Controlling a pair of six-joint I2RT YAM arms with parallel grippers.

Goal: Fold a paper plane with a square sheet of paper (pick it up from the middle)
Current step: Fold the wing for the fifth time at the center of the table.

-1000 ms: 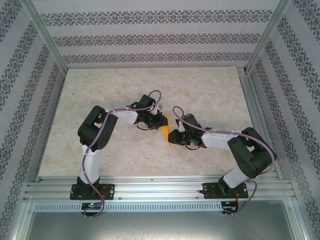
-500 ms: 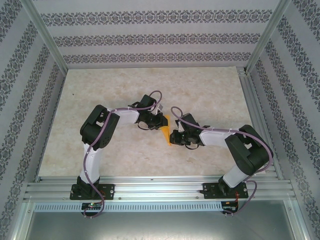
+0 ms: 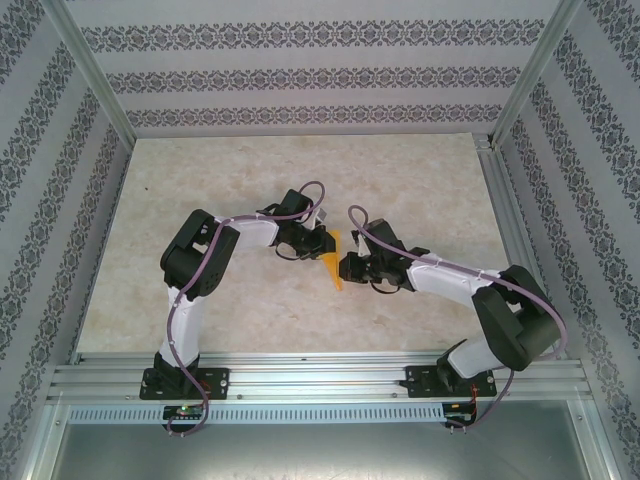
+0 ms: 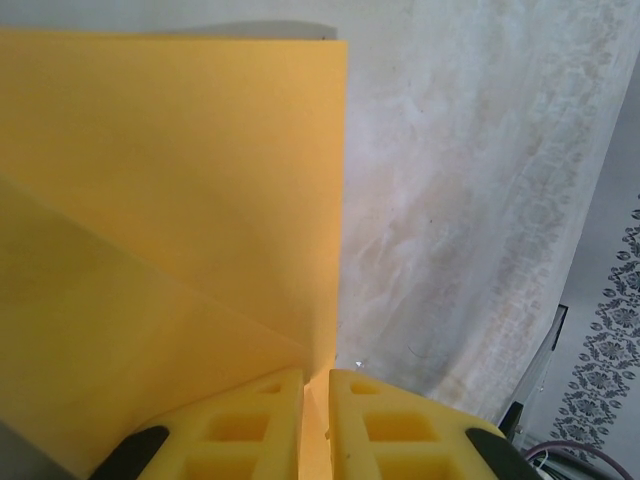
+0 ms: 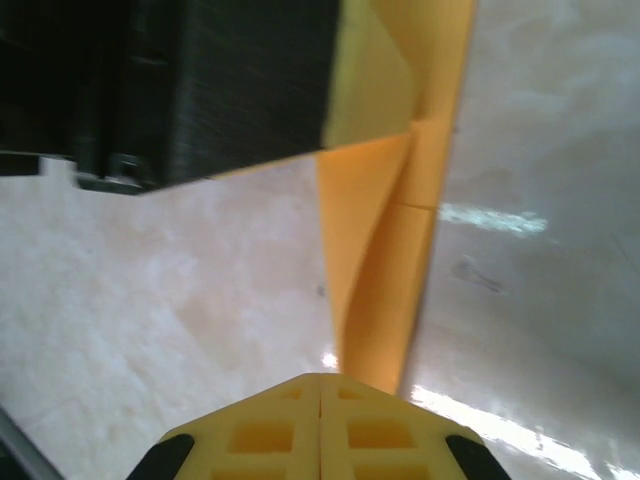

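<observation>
Mid-table (image 3: 250, 170), the two arms meet over the paper (image 3: 333, 262), a narrow folded orange strip held up between them. The left gripper (image 3: 325, 243) is clamped on its upper part, the sheet pinched between the yellow fingers (image 4: 270, 420). The right gripper (image 5: 320, 385) has its fingers pressed together at the strip's lower end; I cannot tell whether it nips the paper.

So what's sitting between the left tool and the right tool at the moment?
The partly folded orange paper: in the top view it spans the gap from the left tool to the right tool, the left one pinching it.
</observation>
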